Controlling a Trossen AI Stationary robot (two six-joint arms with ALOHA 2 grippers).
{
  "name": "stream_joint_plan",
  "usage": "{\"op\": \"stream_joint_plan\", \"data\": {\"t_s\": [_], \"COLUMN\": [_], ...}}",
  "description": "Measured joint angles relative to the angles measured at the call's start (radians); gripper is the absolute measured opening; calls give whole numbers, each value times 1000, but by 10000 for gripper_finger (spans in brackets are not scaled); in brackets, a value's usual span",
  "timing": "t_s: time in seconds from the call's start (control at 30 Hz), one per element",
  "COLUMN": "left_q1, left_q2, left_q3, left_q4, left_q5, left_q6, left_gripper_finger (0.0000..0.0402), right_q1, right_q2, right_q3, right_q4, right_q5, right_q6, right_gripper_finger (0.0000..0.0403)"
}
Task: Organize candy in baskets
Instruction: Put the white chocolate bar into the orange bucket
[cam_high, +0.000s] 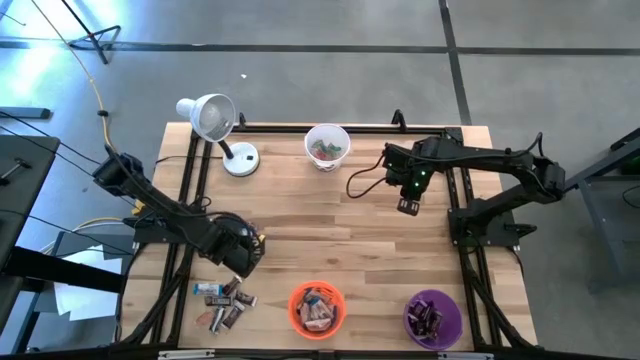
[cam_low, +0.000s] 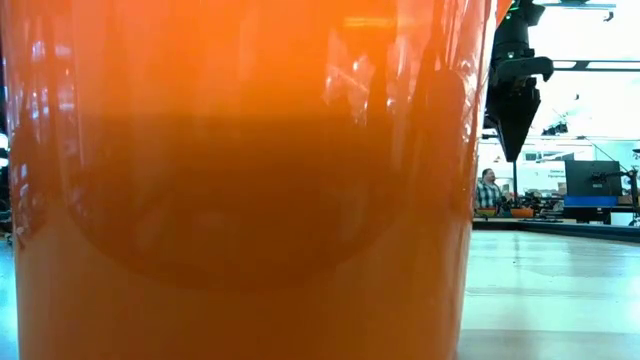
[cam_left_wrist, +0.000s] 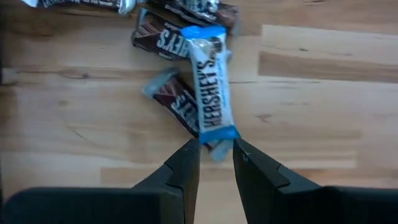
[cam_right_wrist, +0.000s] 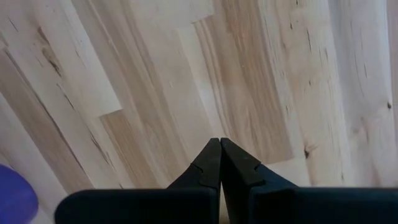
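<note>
Beside the orange basket (cam_high: 316, 308), the left gripper (cam_left_wrist: 216, 155) is above a blue-silver Hershey's bar (cam_left_wrist: 210, 84). Its long axis points straight away from the fingers. Near the white basket (cam_high: 327, 146), the right gripper (cam_right_wrist: 220, 163) is closed on nothing.

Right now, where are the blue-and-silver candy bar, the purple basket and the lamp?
Blue-and-silver candy bar (cam_left_wrist: 211, 84), left wrist view, middle of wrapper.
Purple basket (cam_high: 411, 309), high view, left rim.
Lamp (cam_high: 210, 116), high view, cone shade.

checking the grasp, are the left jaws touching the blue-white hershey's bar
Not touching: the left wrist view shows the left gripper above the blue-white bar.
</note>
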Motion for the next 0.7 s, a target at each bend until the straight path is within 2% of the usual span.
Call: {"op": "stream_joint_plan", "data": {"t_s": [0.17,0.33,0.7], "left_q1": [40,89,153], "left_q2": [0,0,0], "left_q3": [-89,-161,-247], "left_q4": [118,261,271], "left_q5": [0,0,22], "left_q6": [1,70,106], "left_gripper_finger": [85,85,85], "right_q1": [-1,-1,-1], "right_q2": [0,0,0], "right_q3": [0,0,0], "right_q4": [10,32,51], "right_q5": [0,0,-5], "right_q6": [-7,-7,30], "right_gripper_finger": [0,0,0]}}
